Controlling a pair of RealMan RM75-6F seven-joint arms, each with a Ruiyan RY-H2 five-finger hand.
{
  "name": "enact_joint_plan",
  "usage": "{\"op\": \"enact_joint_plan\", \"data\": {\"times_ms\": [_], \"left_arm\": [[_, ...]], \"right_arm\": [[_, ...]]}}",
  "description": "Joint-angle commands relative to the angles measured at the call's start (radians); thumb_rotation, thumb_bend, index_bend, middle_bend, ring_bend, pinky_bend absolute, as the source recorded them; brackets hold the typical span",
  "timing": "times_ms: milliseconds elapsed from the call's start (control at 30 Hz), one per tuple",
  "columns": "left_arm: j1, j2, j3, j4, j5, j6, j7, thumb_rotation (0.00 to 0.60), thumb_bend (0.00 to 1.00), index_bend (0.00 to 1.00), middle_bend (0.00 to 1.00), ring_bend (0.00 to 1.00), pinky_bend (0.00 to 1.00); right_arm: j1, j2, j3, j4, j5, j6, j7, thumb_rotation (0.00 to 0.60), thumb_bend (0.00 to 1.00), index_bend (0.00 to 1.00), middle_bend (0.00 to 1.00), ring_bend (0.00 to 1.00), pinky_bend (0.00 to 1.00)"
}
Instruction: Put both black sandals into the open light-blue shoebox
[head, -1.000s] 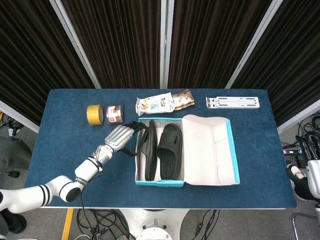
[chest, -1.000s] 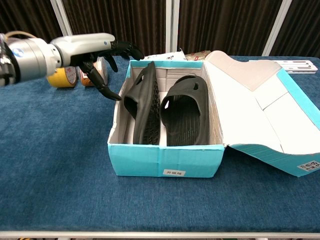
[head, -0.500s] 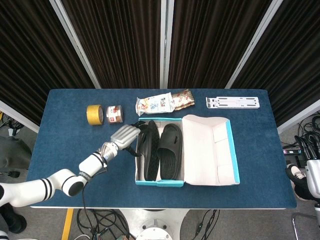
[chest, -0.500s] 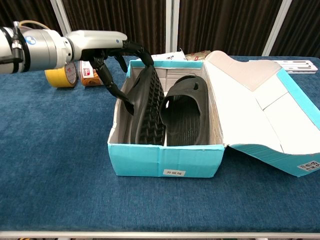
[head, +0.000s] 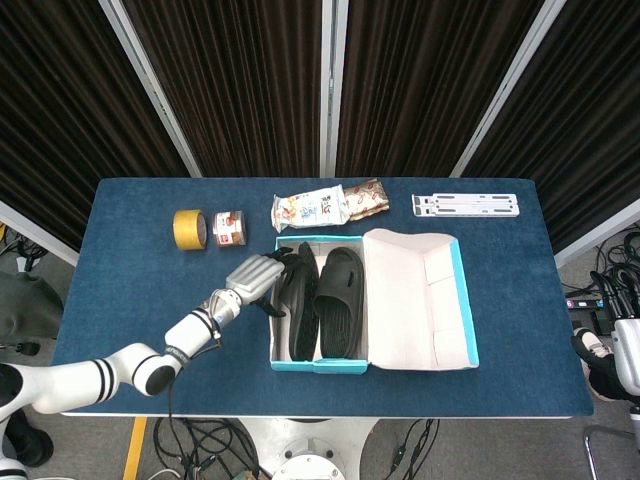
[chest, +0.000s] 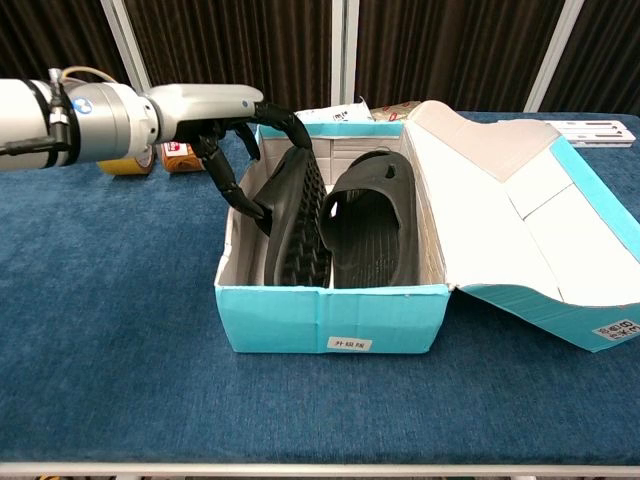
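The open light-blue shoebox sits mid-table with its lid folded out to the right. Both black sandals are inside. The right sandal lies flat, strap up. The left sandal leans on its edge beside it, tread showing. My left hand reaches over the box's left wall with its fingers spread, touching the leaning sandal's top edge and side. My right hand is off to the right of the table.
Behind the box to the left stand a yellow tape roll and a small can. Snack packets lie just behind the box. A white rack lies at the back right.
My left hand has moved right from beside the box onto the left sandal. The sandal has tipped away from the right sandal and sits lower in the box.
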Motion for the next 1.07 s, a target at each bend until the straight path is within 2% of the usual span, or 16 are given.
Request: {"op": "enact_joint_plan", "data": {"times_ms": [33, 200, 300, 467, 633, 833, 1067], "left_arm": [[0.048, 0.054, -0.015, -0.069, 0.007, 0.092, 0.0, 0.6, 0.03, 0.2, 0.15, 0.04, 0.25], [0.141, 0.14, -0.02, -0.141, 0.01, 0.242, 0.005, 0.6, 0.03, 0.2, 0.15, 0.04, 0.25], [0.22, 0.184, -0.005, -0.158, -0.009, 0.368, 0.058, 0.6, 0.03, 0.21, 0.15, 0.04, 0.24], [0.367, 0.245, 0.06, -0.172, -0.041, 0.555, 0.175, 0.6, 0.03, 0.21, 0.15, 0.04, 0.2], [0.507, 0.292, 0.139, -0.192, -0.005, 0.688, 0.188, 0.6, 0.03, 0.21, 0.15, 0.04, 0.18], [0.653, 0.291, 0.206, -0.197, 0.065, 0.844, 0.185, 0.6, 0.03, 0.21, 0.15, 0.04, 0.18], [0.771, 0.264, 0.235, -0.207, 0.135, 0.968, 0.174, 0.6, 0.03, 0.21, 0.15, 0.04, 0.17]], "right_arm": [[-0.001, 0.0, 0.0, 0.001, 0.001, 0.0, 0.002, 0.6, 0.12, 0.01, 0.13, 0.02, 0.13], [-0.002, -0.002, -0.003, 0.01, 0.006, -0.007, 0.024, 0.6, 0.12, 0.01, 0.13, 0.02, 0.13], [-0.002, -0.002, -0.009, 0.022, 0.011, -0.026, 0.069, 0.6, 0.12, 0.01, 0.13, 0.02, 0.13], [0.006, -0.014, -0.018, 0.063, -0.004, -0.052, 0.172, 0.6, 0.12, 0.01, 0.11, 0.02, 0.13], [0.017, -0.035, -0.026, 0.093, -0.047, -0.048, 0.245, 0.6, 0.12, 0.01, 0.1, 0.0, 0.13], [0.01, -0.057, -0.036, 0.089, -0.091, -0.007, 0.248, 0.6, 0.12, 0.01, 0.1, 0.0, 0.13], [-0.01, -0.069, -0.046, 0.066, -0.092, 0.021, 0.229, 0.6, 0.12, 0.01, 0.1, 0.0, 0.12]]}}
